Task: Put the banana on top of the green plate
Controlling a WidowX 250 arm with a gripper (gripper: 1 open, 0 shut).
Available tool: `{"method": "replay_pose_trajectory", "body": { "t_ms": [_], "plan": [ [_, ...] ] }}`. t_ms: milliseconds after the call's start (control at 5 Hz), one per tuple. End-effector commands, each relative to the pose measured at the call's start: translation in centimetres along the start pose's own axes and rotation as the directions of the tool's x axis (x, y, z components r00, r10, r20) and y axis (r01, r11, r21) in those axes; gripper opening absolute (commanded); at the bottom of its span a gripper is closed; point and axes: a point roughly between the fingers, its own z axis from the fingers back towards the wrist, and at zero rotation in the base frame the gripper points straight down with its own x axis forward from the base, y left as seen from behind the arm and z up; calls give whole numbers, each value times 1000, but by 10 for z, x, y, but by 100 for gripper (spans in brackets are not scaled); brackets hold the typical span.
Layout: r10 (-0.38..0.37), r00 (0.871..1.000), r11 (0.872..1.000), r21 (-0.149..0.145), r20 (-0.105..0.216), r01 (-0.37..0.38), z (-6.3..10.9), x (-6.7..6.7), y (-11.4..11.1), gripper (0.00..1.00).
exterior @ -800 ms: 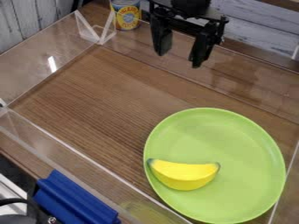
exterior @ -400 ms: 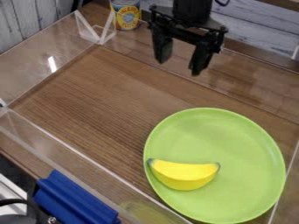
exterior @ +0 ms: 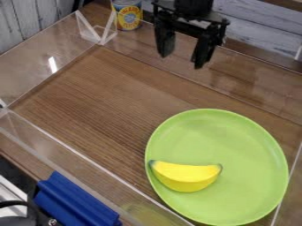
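Observation:
The yellow banana (exterior: 186,175) lies on the lime-green plate (exterior: 236,141), at the plate's front left part, just inside the rim. The plate rests on the wooden table at the front right. My black gripper (exterior: 183,48) hangs at the far side of the table, well away from the plate and banana. Its fingers (exterior: 164,44) point down and stand apart, open, with nothing between them.
Clear acrylic walls (exterior: 35,71) enclose the wooden table (exterior: 106,97). A yellow and white container (exterior: 127,16) stands beyond the far wall at the back left. A blue object (exterior: 77,207) lies outside the front wall at the bottom left.
The gripper dipped slightly toward the front and came back to about where it was. Banana and plate have not moved.

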Motion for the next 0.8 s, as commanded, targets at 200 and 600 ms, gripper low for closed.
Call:
{"method": "replay_pose_trajectory", "body": {
  "t_ms": [200,600],
  "plan": [
    [8,999,1000,-4,51,-8,15,6,1,100],
    [8,999,1000,-10,45,-7,16,4,-2,100]
  ]
}}
